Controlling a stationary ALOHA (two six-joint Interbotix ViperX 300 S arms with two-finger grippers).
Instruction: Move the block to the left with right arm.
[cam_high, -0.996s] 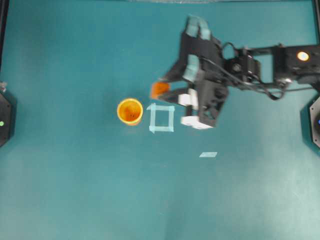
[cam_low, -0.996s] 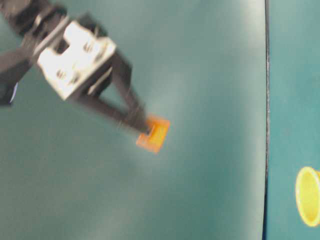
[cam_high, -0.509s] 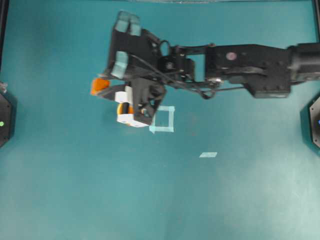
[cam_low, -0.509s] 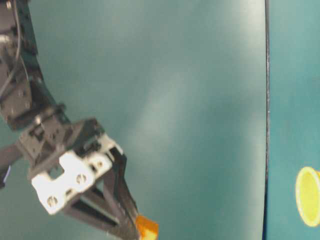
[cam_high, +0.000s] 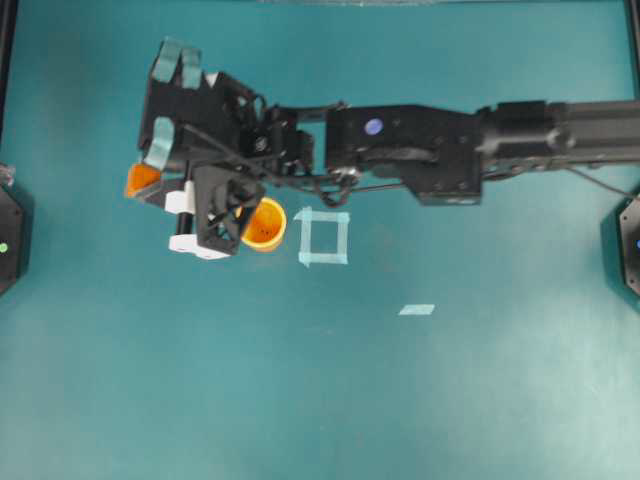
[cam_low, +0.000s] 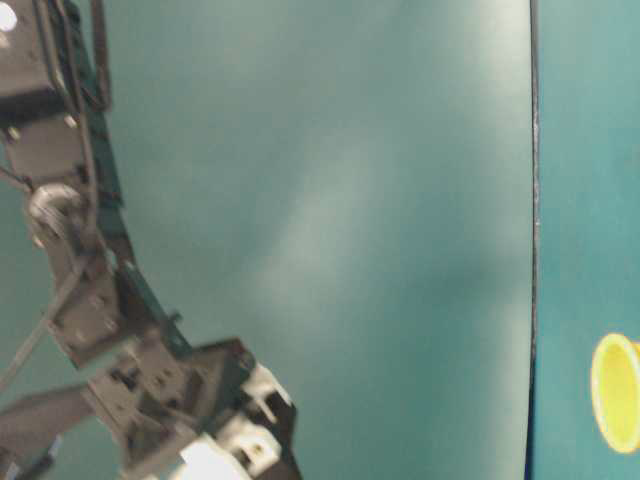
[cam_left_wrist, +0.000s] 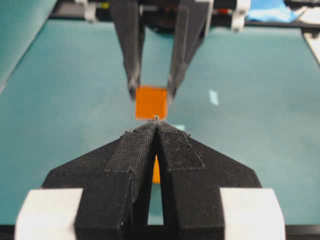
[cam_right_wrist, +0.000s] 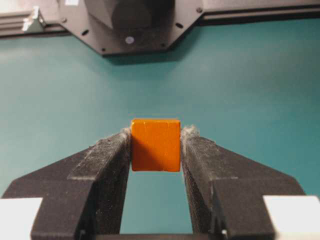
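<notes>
**Block pinched, arm stretched way over to the left**

From overhead the right arm (cam_high: 440, 150) is seen reaching across the table (cam_high: 320, 400); the right gripper (cam_high: 150, 190) sits left of the cup (cam_high: 265, 225) and the tape square (cam_high: 323, 237); only an orange corner of the block (cam_high: 140, 180) is seen there. The grip itself is given away by the right wrist view; the block (cam_right_wrist: 155, 144) is squeezed between both pads at the very tips, jaws about halfway apart, block held clear of the table. The left gripper (cam_left_wrist: 156, 127) is only shown by its own camera; its jaws are pressed together on nothing, with the block (cam_left_wrist: 151, 102) hanging just beyond them. In the table-level view the block is out of sight.
</notes>
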